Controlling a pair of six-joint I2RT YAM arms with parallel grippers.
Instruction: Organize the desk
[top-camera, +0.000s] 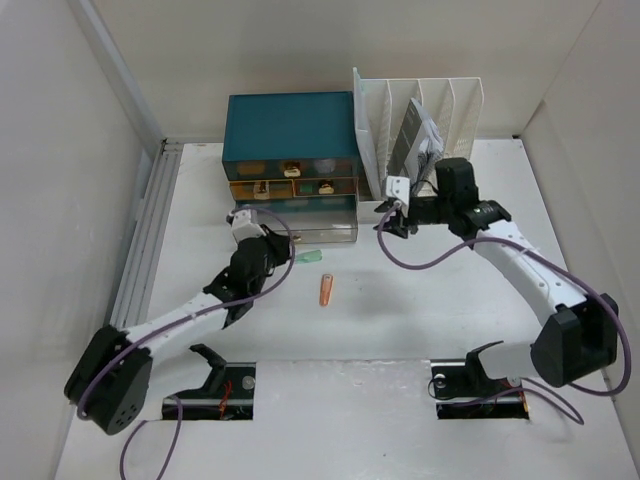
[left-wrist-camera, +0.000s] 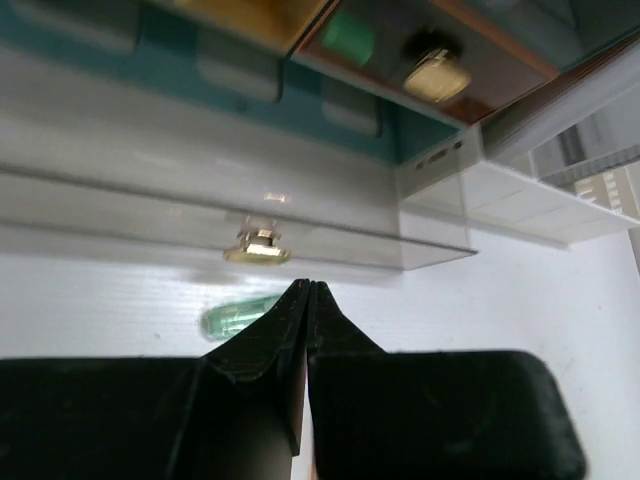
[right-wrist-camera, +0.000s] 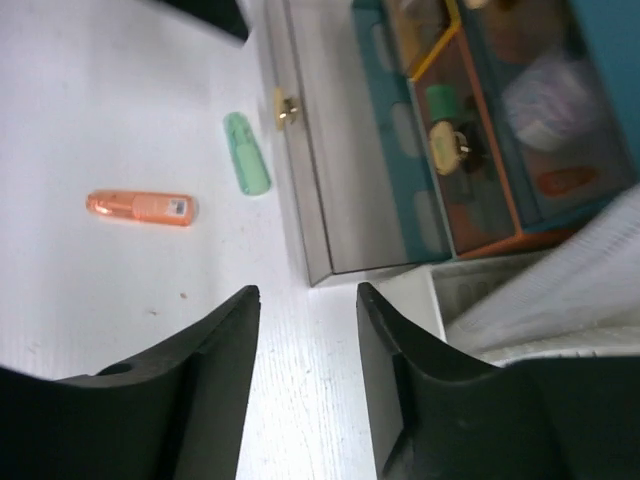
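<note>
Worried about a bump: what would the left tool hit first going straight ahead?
Likely the clear drawer front, right of its brass knob; the green marker lies left of the line. Depth unclear.

bench (top-camera: 420, 320): plain white
drawer box (top-camera: 290, 120): teal
file rack (top-camera: 440, 100): white
marker (top-camera: 326, 290): orange
small tube (right-wrist-camera: 246, 153): pale green
cables (top-camera: 412, 266): purple

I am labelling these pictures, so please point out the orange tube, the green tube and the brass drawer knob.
orange tube (right-wrist-camera: 140, 208): right wrist view, middle of its body.
green tube (right-wrist-camera: 246, 153): right wrist view, middle of its body.
brass knob (left-wrist-camera: 258, 247): left wrist view, its front face.
</note>
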